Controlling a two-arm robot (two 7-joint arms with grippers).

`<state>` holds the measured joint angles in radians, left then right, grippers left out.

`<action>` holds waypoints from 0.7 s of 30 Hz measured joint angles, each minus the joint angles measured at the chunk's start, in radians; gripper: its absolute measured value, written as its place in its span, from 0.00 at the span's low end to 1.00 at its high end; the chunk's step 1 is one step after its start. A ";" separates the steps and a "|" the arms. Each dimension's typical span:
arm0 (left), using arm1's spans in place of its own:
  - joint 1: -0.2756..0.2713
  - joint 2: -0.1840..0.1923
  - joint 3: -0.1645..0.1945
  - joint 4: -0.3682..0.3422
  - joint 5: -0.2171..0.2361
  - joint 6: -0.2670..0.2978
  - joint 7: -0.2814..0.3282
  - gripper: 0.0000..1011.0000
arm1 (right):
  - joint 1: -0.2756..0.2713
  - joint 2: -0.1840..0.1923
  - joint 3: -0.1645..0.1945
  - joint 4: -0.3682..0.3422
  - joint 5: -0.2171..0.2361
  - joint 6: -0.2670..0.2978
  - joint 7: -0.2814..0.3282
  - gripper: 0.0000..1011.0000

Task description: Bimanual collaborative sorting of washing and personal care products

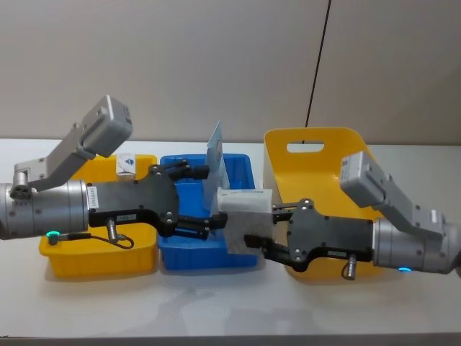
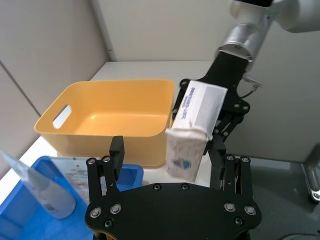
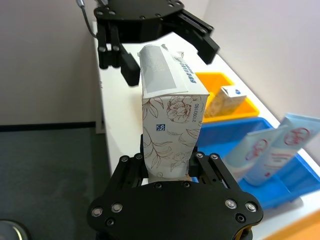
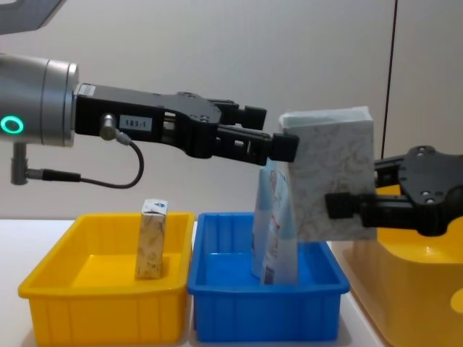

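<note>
**Carton gripped by the right gripper, left gripper open around it, over the right end of the blue tray**

Nearest the robot, a bare strip of white table [image 1: 216, 310] runs in front of the containers.

- **Right gripper.** Above that strip, the right gripper [image 1: 268, 225] enters from the right. Its jaws are closed on the lower part of a beige-printed carton [image 1: 245, 216], with 1 finger on each side.
- **Held carton.** It hangs in the air, slightly tilted, with its white-blue top uppermost. It sits over the right end of the blue tray [image 4: 260, 318], next to the gap before the large yellow basket [image 1: 310, 135]. In the chest view its lower edge is above the tray rim, with open air beneath it.
- **Left gripper.** The left gripper [image 1: 210, 200] reaches in from the left above the blue tray. Its jaws are spread wide, 1 finger on either side of the carton's upper part, and they hold nothing. Whether a pad touches the carton cannot be told.
- **Obstacles.** 2 light-blue pouches [image 3: 260, 152] stand leaning in the blue tray. Their tapered tops rise to the height of the left fingers, just beside the carton's left face, which narrows the room on that side.
- **Surroundings.** To the left, touching the blue tray, is the yellow tray [image 4: 101, 289]. A small carton [image 4: 150, 242] stands upright in it, well apart from both grippers. The basket lies under the right arm, its handle slot toward the far wall.
</note>
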<state>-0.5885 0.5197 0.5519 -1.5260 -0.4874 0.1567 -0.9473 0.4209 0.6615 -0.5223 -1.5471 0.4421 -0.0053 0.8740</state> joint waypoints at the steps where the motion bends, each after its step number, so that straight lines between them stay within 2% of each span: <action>1: 0.001 0.000 -0.001 -0.001 -0.002 0.004 0.005 0.99 | -0.006 0.004 0.004 -0.005 0.000 -0.001 -0.008 0.35; 7: 0.013 0.004 -0.013 -0.005 -0.015 0.032 0.039 0.99 | -0.048 0.022 0.026 -0.029 -0.004 -0.007 -0.070 0.35; 10: 0.018 0.004 -0.017 -0.006 -0.024 0.056 0.062 0.99 | -0.079 0.031 0.045 -0.048 -0.008 -0.011 -0.120 0.35; 21: 0.019 -0.005 -0.014 0.010 -0.041 0.117 0.110 0.99 | -0.164 0.033 0.103 -0.096 -0.023 -0.014 -0.274 0.35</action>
<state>-0.5695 0.5152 0.5375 -1.5157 -0.5285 0.2734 -0.8376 0.2571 0.6945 -0.4190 -1.6428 0.4192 -0.0195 0.6000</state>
